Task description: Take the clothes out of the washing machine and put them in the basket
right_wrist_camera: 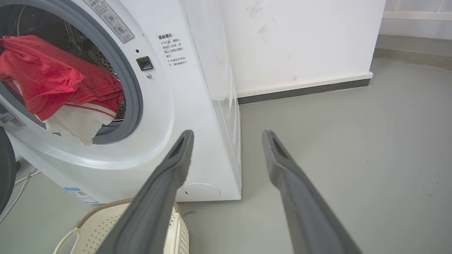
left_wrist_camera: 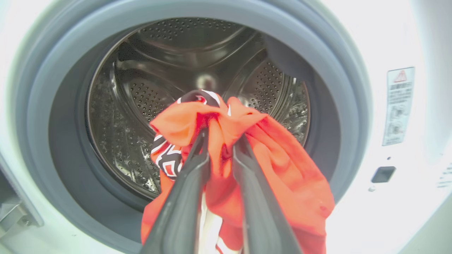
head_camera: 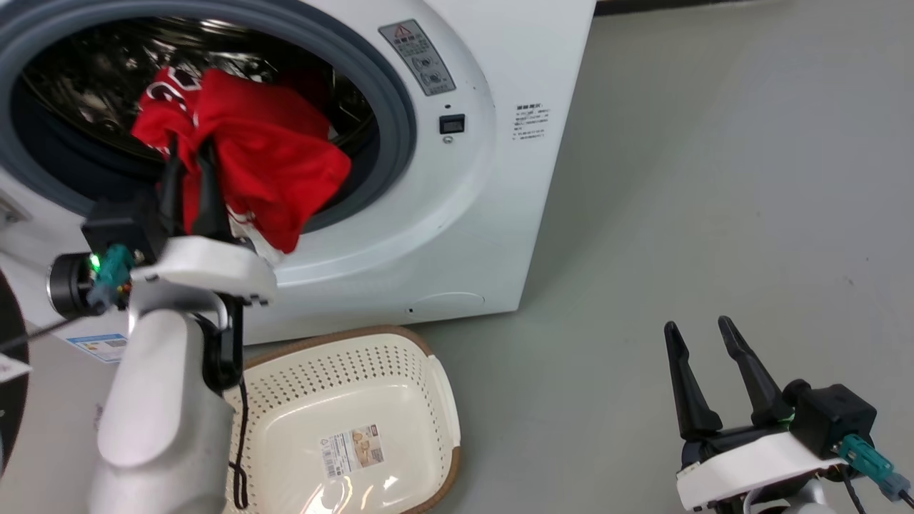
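Floor: grey floor (head_camera: 714, 178); one white washing machine (head_camera: 500, 214) stands on it.
Count: we count one red bundle of clothes (head_camera: 271, 157) and one basket (head_camera: 446, 400).
Clothes: at the porthole mouth, long axis running out and down over the grey rim.
Left: left fingers (head_camera: 211, 196) clenched on the clothes.
Right: right fingers (head_camera: 684, 385) spread apart, right of the basket.

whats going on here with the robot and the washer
The robot is unloading the washing machine. Its left gripper is shut on a bunch of the red clothes at the porthole, with part of the fabric hanging over the grey rim. The basket sits on the floor just below, with no clothes visible in it yet. The right gripper is open, holding nothing, off to the side.
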`<state>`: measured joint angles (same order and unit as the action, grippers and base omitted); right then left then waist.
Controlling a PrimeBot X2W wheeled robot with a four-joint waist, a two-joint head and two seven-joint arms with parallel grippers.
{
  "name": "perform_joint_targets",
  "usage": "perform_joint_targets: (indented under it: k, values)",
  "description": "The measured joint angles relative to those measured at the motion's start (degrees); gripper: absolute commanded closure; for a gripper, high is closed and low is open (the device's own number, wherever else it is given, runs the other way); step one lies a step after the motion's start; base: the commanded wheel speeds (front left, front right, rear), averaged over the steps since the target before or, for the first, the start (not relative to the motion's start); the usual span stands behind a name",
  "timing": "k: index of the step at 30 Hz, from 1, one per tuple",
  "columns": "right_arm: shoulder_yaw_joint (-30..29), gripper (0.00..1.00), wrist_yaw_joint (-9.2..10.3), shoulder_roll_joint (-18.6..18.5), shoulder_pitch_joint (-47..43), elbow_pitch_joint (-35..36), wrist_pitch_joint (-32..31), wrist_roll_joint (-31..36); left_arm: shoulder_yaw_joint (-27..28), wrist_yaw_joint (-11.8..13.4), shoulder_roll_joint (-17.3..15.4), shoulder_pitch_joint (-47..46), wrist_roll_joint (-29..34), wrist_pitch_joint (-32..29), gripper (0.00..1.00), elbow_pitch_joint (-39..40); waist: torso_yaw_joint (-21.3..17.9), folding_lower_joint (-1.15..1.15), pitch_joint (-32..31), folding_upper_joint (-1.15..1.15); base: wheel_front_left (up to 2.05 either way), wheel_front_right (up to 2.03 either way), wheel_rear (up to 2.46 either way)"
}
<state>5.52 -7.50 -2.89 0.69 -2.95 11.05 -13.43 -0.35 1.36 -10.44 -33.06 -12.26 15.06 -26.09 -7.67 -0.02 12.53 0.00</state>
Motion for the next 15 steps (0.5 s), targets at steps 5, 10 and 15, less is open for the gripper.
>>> perform_joint_targets:
  k: [5, 10, 15]
  values:
    - [-1.3, 0.00, 0.00, 0.0, -2.2, 1.0, -0.9, 0.5, -1.2, 0.3, 1.5, 6.9, 0.7, 0.0, 1.00, 8.0, 1.8, 0.00, -2.5, 0.00, 0.00, 0.00, 0.00]
    - [-2.0, 0.00, 0.00, 0.0, -3.9, 2.2, -2.1, 1.3, -2.5, 1.0, 2.3, 14.0, 1.2, -0.3, 1.00, 16.1, 3.7, 0.00, -4.8, 0.00, 0.00, 0.00, 0.00]
    - [-2.3, 0.00, 0.00, 0.0, -5.7, 3.6, -3.1, 1.7, -4.3, 2.0, 3.3, 22.4, 1.5, -2.3, 1.00, 24.0, 5.7, 0.00, -6.4, 0.00, 0.00, 0.00, 0.00]
